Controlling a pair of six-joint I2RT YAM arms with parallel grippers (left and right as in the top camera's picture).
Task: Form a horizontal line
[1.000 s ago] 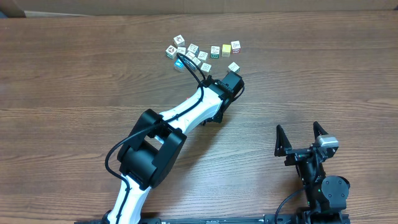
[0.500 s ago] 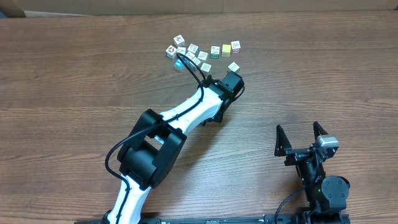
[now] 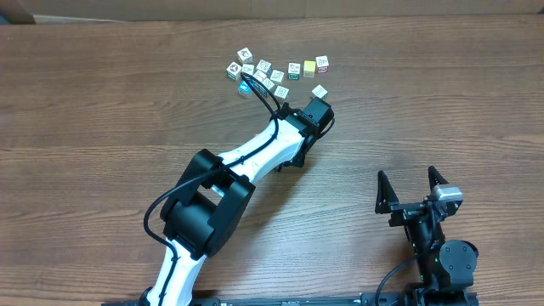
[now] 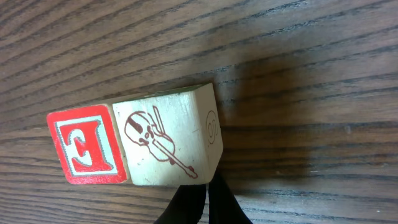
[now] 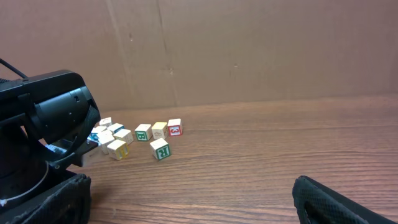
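1. Near the tabletop's (image 3: pixel 102 110) far edge, overhead, small painted wooden cubes (image 3: pixel 263 78) lay bunched and unsorted; the right gripper (image 3: pixel 408 176) gaped empty by the near edge.
2. Left wrist: the left gripper (image 4: pixel 200 208), pinched shut and empty, sat just beside a cream violin-printed cube (image 4: pixel 165 146) touching a red-and-white lettered cube (image 4: pixel 87 152). The horizontal line (image 4: pixel 134 155) seemed barely begun.
3. Right wrist: those cubes, matte and square-edged, awaited lining up.

The left arm (image 3: pixel 265 146) has white links, black joints and looping black cables; the right arm (image 3: pixel 427 228) is black.
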